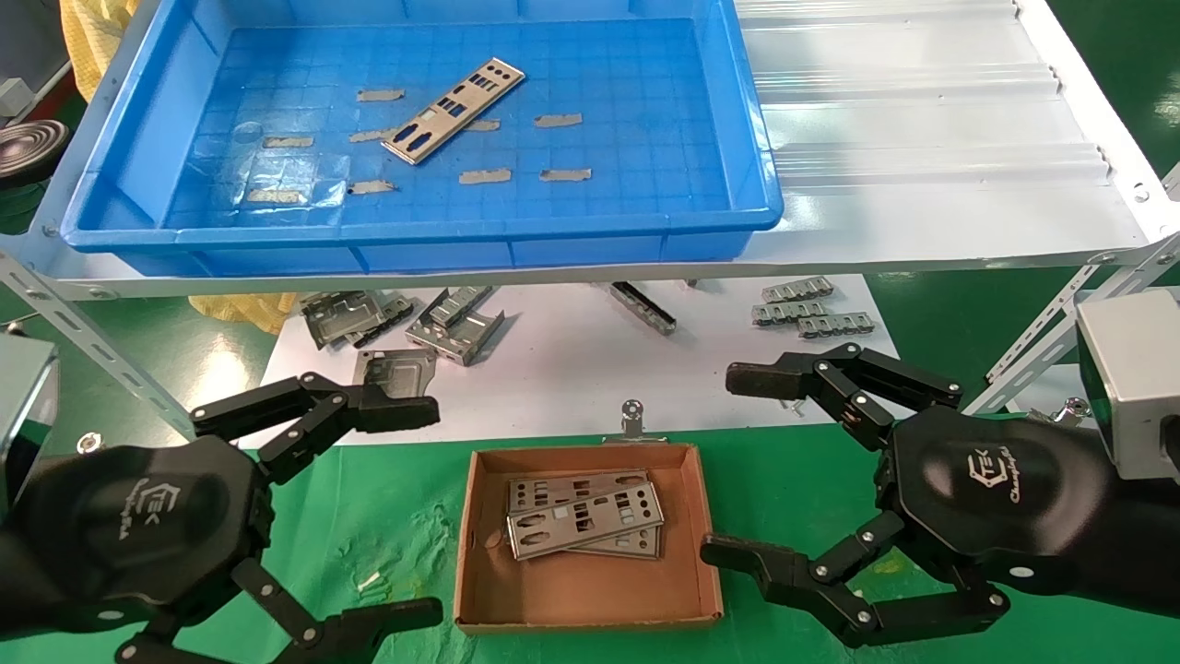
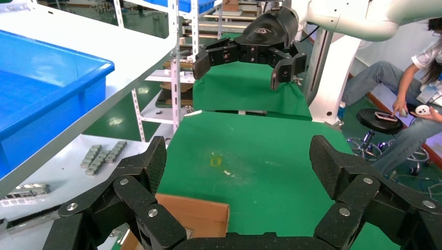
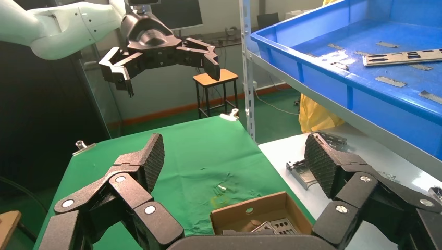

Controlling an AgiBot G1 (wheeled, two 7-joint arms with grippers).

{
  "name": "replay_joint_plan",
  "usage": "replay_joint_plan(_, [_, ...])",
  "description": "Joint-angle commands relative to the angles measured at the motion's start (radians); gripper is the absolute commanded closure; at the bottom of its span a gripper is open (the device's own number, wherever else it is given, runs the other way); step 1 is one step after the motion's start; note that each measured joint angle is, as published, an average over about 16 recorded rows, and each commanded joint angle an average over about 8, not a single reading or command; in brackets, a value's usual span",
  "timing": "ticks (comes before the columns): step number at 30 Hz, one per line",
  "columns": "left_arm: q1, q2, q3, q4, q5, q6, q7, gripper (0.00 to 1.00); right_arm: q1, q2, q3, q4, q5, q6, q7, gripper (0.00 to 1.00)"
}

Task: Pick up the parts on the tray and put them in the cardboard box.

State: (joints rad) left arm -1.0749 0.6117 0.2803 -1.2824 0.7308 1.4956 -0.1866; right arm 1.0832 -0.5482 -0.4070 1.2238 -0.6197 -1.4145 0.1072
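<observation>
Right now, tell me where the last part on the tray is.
In the head view, the part lies diagonally on the floor of the blue tray, near its middle, among short grey tape strips, on the shelf beyond both grippers.

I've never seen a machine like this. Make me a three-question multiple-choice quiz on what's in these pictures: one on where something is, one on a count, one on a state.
1. Where does the cardboard box sit?
A. Inside the tray
B. On the green cloth between the two grippers
C. On the white shelf

2. How many parts remain in the tray?
A. One
B. Three
C. None

3. How are the left gripper and right gripper set?
A. Both open and empty
B. Left shut on a part
C. Right shut on a part

Answers:
1 B: the green cloth lies under the box, a gripper on either side.
2 A: a single part lies on the blue floor among tape strips.
3 A: the fingers of both are spread with nothing between them.
</observation>
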Motion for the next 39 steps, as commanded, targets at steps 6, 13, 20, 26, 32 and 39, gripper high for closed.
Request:
replay_joint_plan(6, [0.0,0.0,0.0,0.0,0.0,0.0,0.0,0.0,0.0,0.0,0.0,0.0,0.0,0.0,0.0,0.0])
replay_joint_plan(13, [0.0,0.0,0.0,0.0,0.0,0.0,0.0,0.0,0.0,0.0,0.0,0.0,0.0,0.0,0.0,0.0])
replay_joint_plan(20, [0.0,0.0,0.0,0.0,0.0,0.0,0.0,0.0,0.0,0.0,0.0,0.0,0.0,0.0,0.0,0.0])
replay_joint_plan(26, [0.0,0.0,0.0,0.0,0.0,0.0,0.0,0.0,0.0,0.0,0.0,0.0,0.0,0.0,0.0,0.0])
replay_joint_plan(32, [0.0,0.0,0.0,0.0,0.0,0.0,0.0,0.0,0.0,0.0,0.0,0.0,0.0,0.0,0.0,0.0])
replay_joint_plan(39, [0.0,0.0,0.0,0.0,0.0,0.0,0.0,0.0,0.0,0.0,0.0,0.0,0.0,0.0,0.0,0.0])
